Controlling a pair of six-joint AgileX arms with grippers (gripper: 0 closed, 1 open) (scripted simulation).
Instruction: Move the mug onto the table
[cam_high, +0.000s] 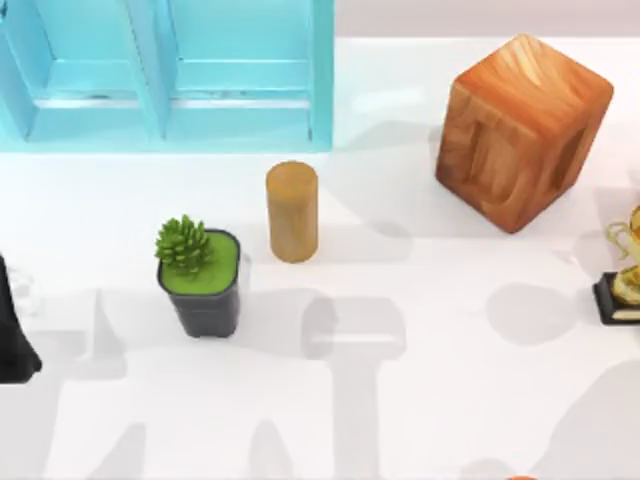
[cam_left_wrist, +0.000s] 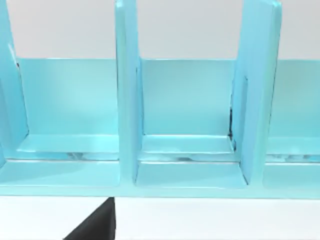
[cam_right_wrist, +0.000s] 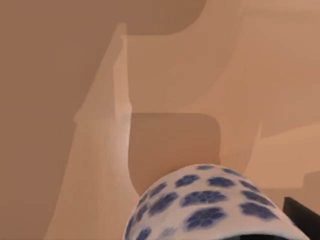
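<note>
White, glossy table (cam_high: 420, 400) is seen from above, with a turquoise blue shelf unit (cam_high: 165, 75) standing at its far left corner. Just in front of the shelf unit's right end a tan wooden cylinder (cam_high: 292, 212) stands upright. Further forward from the shelf unit, and left of the cylinder, a dark grey square plant pot (cam_high: 203, 295) holding a green succulent is set. Well to the right of the shelf unit a large reddish-brown wooden block (cam_high: 520, 130) is placed, and beyond it, farthest from the shelf unit at the table's right edge, part of a gold ornament on a black base (cam_high: 622, 285) is cut off.

The left arm (cam_high: 12, 330) is parked at the table's left edge, forward of the shelf unit. Its wrist camera is pointed at 3 of the shelf unit's open compartments, and a black corner of the left gripper (cam_left_wrist: 95, 225) is seen low in front of them. How far it is spread cannot be told.

The small white mug with blue flower speckles (cam_right_wrist: 205, 207) is seen very close under the right wrist camera, against a tan, shadow-crossed surface. A dark part of the right gripper (cam_right_wrist: 301, 215) lies just beside it. Whether the mug is grasped or released cannot be told, nor can its place relative to the shelf unit.
</note>
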